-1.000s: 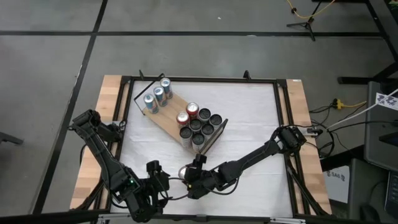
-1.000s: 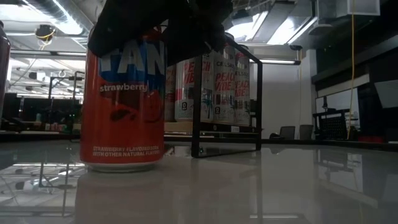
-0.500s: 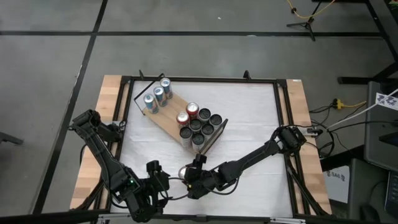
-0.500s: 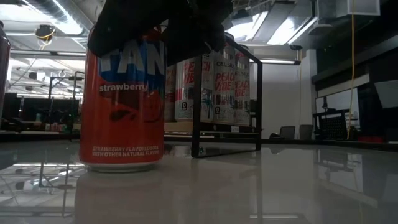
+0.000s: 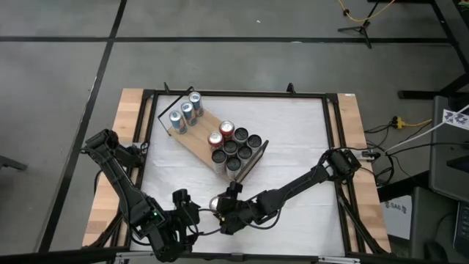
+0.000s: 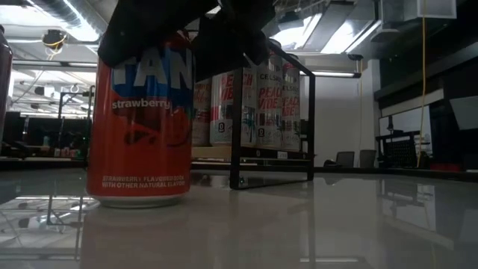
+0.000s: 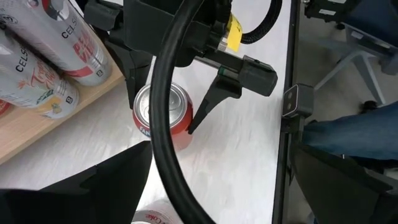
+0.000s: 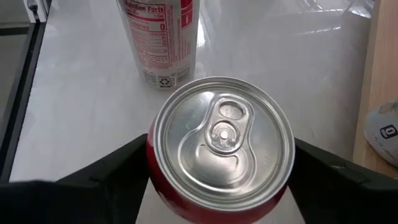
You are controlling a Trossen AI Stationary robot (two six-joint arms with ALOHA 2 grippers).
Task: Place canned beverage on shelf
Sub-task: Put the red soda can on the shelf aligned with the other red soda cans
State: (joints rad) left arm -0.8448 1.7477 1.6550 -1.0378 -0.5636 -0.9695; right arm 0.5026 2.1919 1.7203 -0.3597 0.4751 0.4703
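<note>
A robotics lab or industrial test hall. The white table (image 5: 293, 139) stands on a bare grey concrete floor (image 5: 220, 59) crossed by dark lines, with a tripod (image 5: 363, 26) and cables (image 5: 399, 123) well beyond the right claw (image 5: 220, 207). Behind the claw (image 6: 216, 33), the low view shows exposed ceiling ducts (image 6: 52, 37), strip lights (image 6: 299, 26) and office chairs (image 6: 345, 159).

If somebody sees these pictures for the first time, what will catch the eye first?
The red strawberry soda can standing on the white tabletop near its front edge, with the right gripper open around it. Behind it, the shelf lies diagonally, with cans grouped at both of its ends. The left gripper waits beside the can.
</note>
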